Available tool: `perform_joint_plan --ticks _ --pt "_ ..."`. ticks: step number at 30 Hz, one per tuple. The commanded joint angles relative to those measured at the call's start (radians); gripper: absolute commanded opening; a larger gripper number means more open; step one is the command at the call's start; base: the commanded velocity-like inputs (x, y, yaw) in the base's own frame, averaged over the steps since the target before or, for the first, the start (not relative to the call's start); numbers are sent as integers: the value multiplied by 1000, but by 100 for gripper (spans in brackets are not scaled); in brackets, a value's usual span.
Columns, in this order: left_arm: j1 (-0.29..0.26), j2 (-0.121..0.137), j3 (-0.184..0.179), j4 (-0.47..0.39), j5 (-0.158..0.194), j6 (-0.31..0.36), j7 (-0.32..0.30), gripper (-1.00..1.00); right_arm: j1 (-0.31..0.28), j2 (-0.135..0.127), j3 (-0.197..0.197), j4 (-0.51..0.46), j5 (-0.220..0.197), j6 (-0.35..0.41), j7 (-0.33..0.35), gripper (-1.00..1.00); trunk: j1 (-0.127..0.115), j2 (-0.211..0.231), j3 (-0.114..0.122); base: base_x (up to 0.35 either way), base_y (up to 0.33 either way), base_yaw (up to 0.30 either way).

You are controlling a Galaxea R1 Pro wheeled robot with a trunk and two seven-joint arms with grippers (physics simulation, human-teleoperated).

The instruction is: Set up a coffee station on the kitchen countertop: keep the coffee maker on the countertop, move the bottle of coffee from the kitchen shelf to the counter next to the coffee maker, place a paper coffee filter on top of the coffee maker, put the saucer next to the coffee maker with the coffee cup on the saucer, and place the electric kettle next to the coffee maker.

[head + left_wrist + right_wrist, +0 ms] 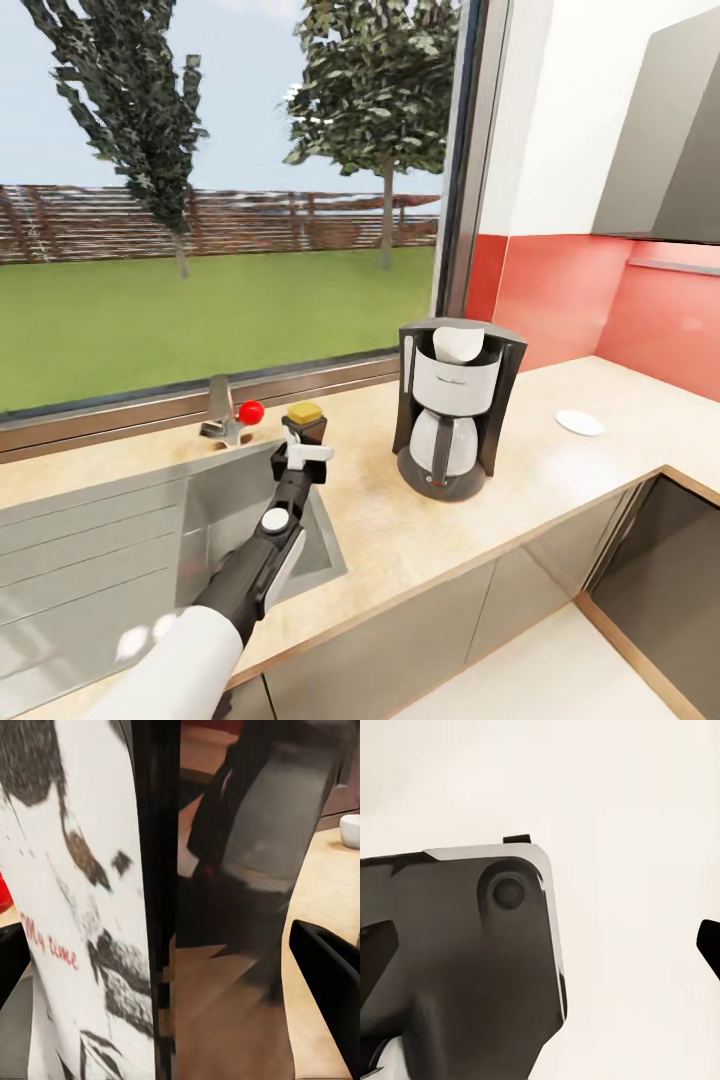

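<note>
The coffee maker [455, 410] stands on the countertop [560, 480], black and white with a glass pot. A white paper filter [460, 343] sits in its top. Left of it, by the sink's corner, my left gripper [305, 447] is shut on the bottle of coffee [305, 412], which has a yellow lid. The left wrist view has the bottle's white label [82, 907] between my fingers [330, 975], with the coffee maker [262, 840] blurred beyond. A white saucer [580, 422] lies on the counter to the right. My right gripper [544, 945] is open over pale floor.
A steel sink [230, 520] with a tap and red knob [250, 411] lies under my left arm. A big window runs behind the counter. The counter turns a corner at the right, below a grey hood [665, 150]. A dark part of my base [457, 960] is in the right wrist view.
</note>
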Motion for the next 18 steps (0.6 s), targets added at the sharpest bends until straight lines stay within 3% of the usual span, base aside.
perform_joint_plan --ticks 1,9,18 --pt "-1 1 -4 1 -5 -2 8 -100 -1 0 -4 1 1 -4 -1 100 1 -2 -2 0 -65 0" --pt "-1 3 -3 1 -5 -5 8 -100 -1 0 -4 1 1 -4 0 100 1 -2 -2 45 -222 0" --pt "-1 2 -3 1 -5 -6 8 -100 -1 0 -4 1 1 -4 0 100 1 -2 -2 272 -123 0"
